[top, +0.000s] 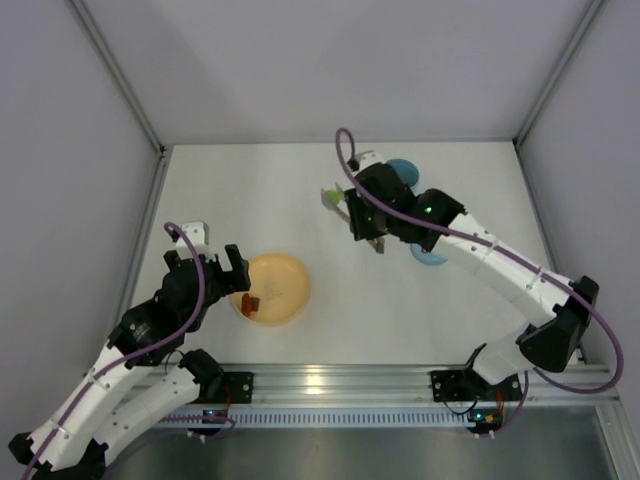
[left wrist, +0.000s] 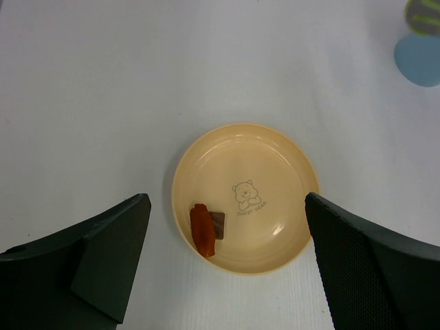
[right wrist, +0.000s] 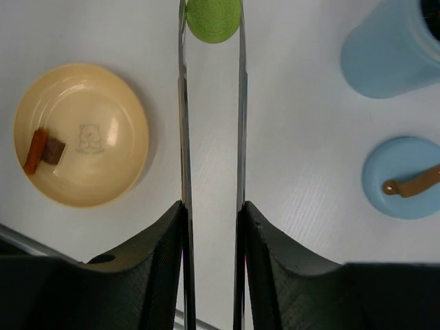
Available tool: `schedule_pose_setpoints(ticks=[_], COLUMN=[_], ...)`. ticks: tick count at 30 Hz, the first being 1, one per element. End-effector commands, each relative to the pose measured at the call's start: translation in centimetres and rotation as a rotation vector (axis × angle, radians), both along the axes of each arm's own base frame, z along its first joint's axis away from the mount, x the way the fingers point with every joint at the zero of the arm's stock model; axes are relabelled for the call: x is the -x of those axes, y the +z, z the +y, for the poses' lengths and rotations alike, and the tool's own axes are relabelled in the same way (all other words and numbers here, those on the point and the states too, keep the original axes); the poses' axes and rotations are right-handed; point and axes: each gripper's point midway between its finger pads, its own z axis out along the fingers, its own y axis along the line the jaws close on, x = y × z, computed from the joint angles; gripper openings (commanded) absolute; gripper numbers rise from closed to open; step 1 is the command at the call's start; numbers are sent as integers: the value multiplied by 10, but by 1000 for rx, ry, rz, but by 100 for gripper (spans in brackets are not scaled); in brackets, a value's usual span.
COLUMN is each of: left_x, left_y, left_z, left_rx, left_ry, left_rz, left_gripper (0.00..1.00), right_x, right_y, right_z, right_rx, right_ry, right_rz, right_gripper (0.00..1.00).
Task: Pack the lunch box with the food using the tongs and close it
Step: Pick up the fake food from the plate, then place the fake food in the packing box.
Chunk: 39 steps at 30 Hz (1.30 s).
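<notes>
The left gripper (left wrist: 223, 203) hovers with its jaws wide apart over the yellow plate (left wrist: 275, 158), where an orange piece (left wrist: 202, 230) and a brown piece (left wrist: 217, 225) lie touching near the rim. The right gripper (right wrist: 212, 210) clamps the tongs (right wrist: 183, 137), whose tips pinch a green piece (right wrist: 214, 19) above the table. To its right the blue lid (right wrist: 392, 161) lies flat, and farther back the lunch box (right wrist: 388, 55) stands uncovered.

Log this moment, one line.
right fingers: shut on tongs, green piece pinched | left fingers: open by plate | lunch box: lid off
</notes>
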Motion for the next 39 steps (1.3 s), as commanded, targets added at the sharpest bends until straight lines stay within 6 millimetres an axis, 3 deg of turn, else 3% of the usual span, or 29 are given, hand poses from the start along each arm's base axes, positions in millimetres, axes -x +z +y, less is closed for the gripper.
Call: schedule_pose_setpoints(ticks=[1, 2, 6, 14, 29, 39], left_x=[-1, -1, -1, -1, -1, -1], left_y=[5, 5, 4, 4, 4, 4], left_z=[1, 1, 1, 1, 1, 0], left_rx=[14, 16, 13, 11, 11, 10], left_ry=[15, 15, 15, 14, 13, 11], left_rz=[-20, -20, -19, -17, -18, -16], left_gripper=[99, 99, 99, 99, 99, 99], right_x=[-24, -35, -55, -84, -88, -89], right_y=[52, 54, 62, 55, 18, 16], right_z=[-50, -67, -104, -149, -156, -157], right_rx=[-45, -37, -45, -39, -8, 1], right_ry=[-111, -159, -261, -396, -397, -395], right_rz=[-103, -112, -128, -124, -59, -56], right_gripper=[36, 37, 37, 37, 41, 49])
